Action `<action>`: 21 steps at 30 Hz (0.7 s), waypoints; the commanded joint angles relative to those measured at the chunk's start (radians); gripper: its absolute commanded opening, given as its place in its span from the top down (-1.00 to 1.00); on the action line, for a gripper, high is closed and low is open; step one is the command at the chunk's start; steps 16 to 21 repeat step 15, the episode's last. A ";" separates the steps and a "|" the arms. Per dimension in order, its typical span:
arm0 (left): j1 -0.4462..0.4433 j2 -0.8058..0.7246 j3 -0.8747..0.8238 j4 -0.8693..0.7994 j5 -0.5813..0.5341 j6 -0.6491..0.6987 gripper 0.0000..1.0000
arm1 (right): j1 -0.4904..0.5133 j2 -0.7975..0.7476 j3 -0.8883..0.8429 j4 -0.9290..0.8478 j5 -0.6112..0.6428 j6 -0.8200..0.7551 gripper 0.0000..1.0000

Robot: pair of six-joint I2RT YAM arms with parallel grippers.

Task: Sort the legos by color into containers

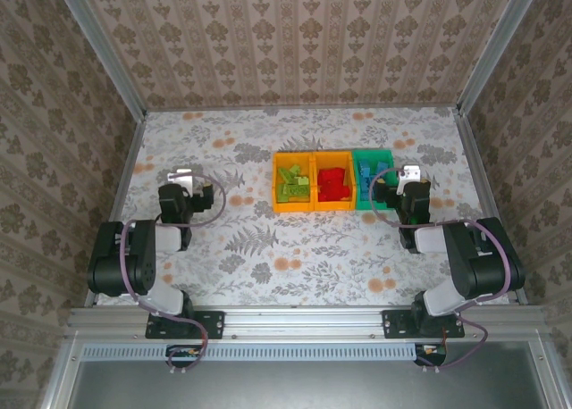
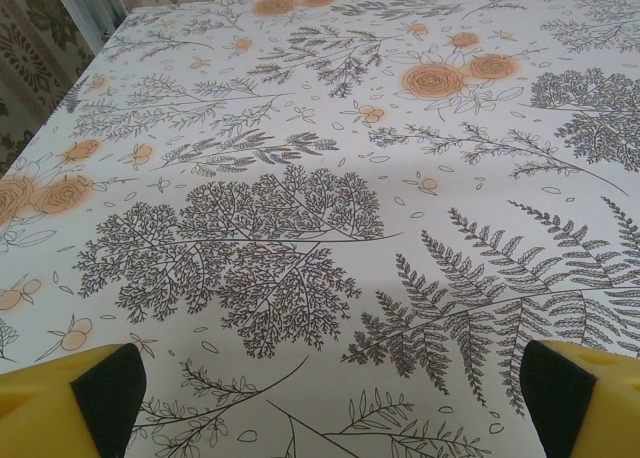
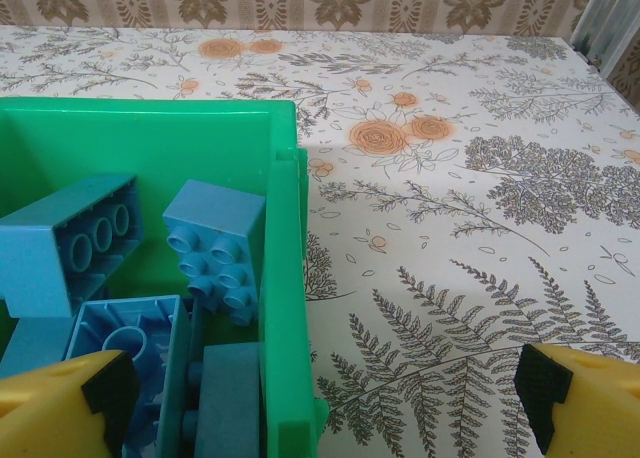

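Note:
Three containers stand in a row at mid-table. The left orange bin (image 1: 292,183) holds lime green legos (image 1: 291,186). The middle orange bin (image 1: 335,182) holds red legos (image 1: 334,182). The green bin (image 1: 374,180) holds blue legos (image 1: 368,173); in the right wrist view several blue legos (image 3: 215,243) lie inside the green bin (image 3: 285,308). My right gripper (image 3: 325,386) is open, hanging over that bin's right wall, and sits at the bin's right side (image 1: 408,176). My left gripper (image 2: 330,398) is open over bare tablecloth, well left of the bins (image 1: 183,179).
The floral tablecloth (image 1: 268,239) covers the table. Aluminium frame posts and patterned walls close it in on the left (image 1: 125,172), right (image 1: 474,172) and back. Both arm bases sit at the near edge.

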 commanded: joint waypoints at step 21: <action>0.002 -0.004 0.020 0.031 0.005 0.021 -1.00 | -0.013 0.007 0.027 0.010 -0.039 0.019 -0.99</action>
